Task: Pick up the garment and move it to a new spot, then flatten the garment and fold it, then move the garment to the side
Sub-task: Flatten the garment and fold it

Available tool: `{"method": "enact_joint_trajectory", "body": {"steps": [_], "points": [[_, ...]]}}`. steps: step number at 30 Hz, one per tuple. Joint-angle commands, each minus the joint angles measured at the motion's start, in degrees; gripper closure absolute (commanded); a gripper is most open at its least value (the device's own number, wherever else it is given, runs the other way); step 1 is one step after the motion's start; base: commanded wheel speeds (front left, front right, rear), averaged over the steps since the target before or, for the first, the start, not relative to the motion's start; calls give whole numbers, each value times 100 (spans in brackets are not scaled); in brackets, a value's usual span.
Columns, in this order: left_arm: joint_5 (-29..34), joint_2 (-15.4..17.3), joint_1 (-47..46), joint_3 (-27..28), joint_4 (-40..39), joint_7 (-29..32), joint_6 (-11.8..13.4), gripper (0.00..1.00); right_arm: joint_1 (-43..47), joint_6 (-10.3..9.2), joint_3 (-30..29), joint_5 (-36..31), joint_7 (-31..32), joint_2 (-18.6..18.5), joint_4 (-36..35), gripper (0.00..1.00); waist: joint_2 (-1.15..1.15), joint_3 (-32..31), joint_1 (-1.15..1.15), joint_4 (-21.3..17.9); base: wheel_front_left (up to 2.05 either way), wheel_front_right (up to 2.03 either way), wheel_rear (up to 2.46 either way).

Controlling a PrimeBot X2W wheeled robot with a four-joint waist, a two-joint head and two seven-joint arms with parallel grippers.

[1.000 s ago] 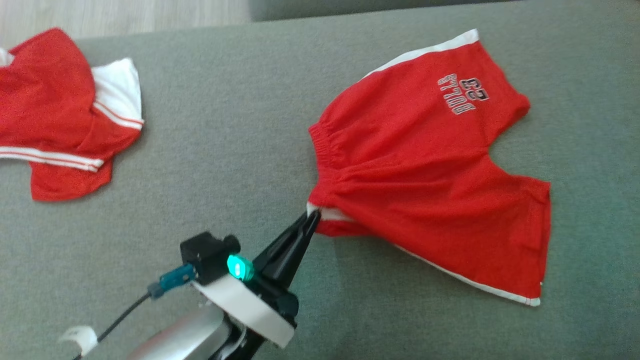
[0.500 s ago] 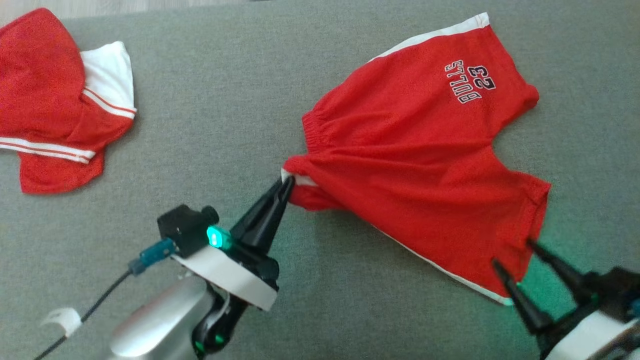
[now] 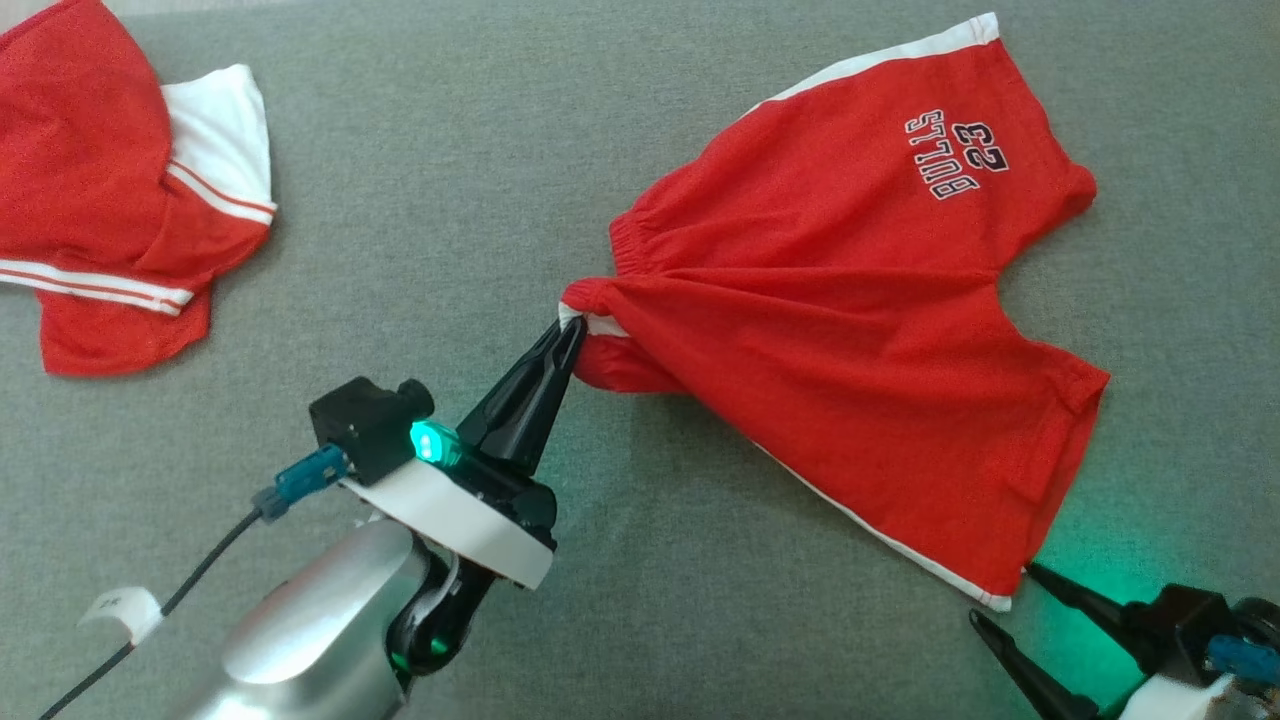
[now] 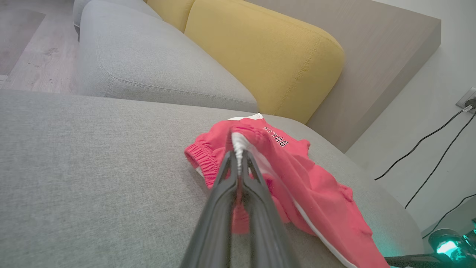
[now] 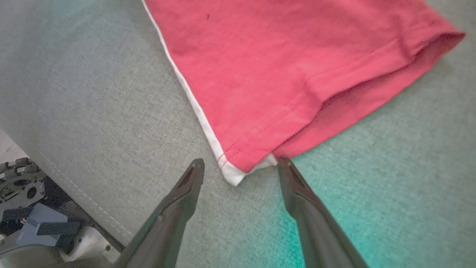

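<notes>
Garment: red shorts (image 3: 850,330) lying on the grey sofa seat (image 3: 450,180), at 2 o'clock in the head view.
Orientation: elastic waistband faces 9 o'clock and the leg openings face 3 o'clock. The legs fan apart, the far one toward 1 o'clock and the near one toward 5 o'clock.
Long axis: along the near leg, from the pinched waistband corner at 9 o'clock down to the white-tipped hem corner at 5 o'clock.
Marking: "BULLS 23" lettering (image 3: 960,155) on the far leg, reading turned on its side.
Left end effector (image 3: 568,330): fingers closed tight on the near corner of the waistband. That corner is raised and pulled into radiating creases, as the left wrist view (image 4: 238,152) shows.
Right end effector (image 3: 1003,594): fingers spread wide. They straddle the near hem corner of the shorts (image 5: 282,67), with one tip just beside the hem (image 5: 241,161).
Edges: a white stripe runs down each outer side seam, and the hems are double-stitched.
Open room: bare seat fabric lies from 9 to 12 o'clock of the shorts. The stitched front edge of the seat (image 5: 85,208) is near the right end effector.
Materials: smooth knit shorts with a gathered waistband on a coarse woven seat.
Surroundings: second red-and-white garment (image 3: 120,200) crumpled at 10 o'clock, well apart. A yellow back cushion (image 4: 267,63) rises beyond the seat.
</notes>
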Motion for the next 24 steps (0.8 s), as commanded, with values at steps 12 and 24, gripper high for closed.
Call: {"method": "enact_joint_trajectory", "body": {"steps": [12,24], "points": [[28,16,-279,291,-7,-68,-104,100,-250,-4,469,259,-75,-295,300,100,0,-3,0,118,0,0,0],[19,160,116,341,-67,-71,-141,100,127,-4,-734,1550,-117,-790,-690,100,0,-524,0,-102,0,0,0]]}}
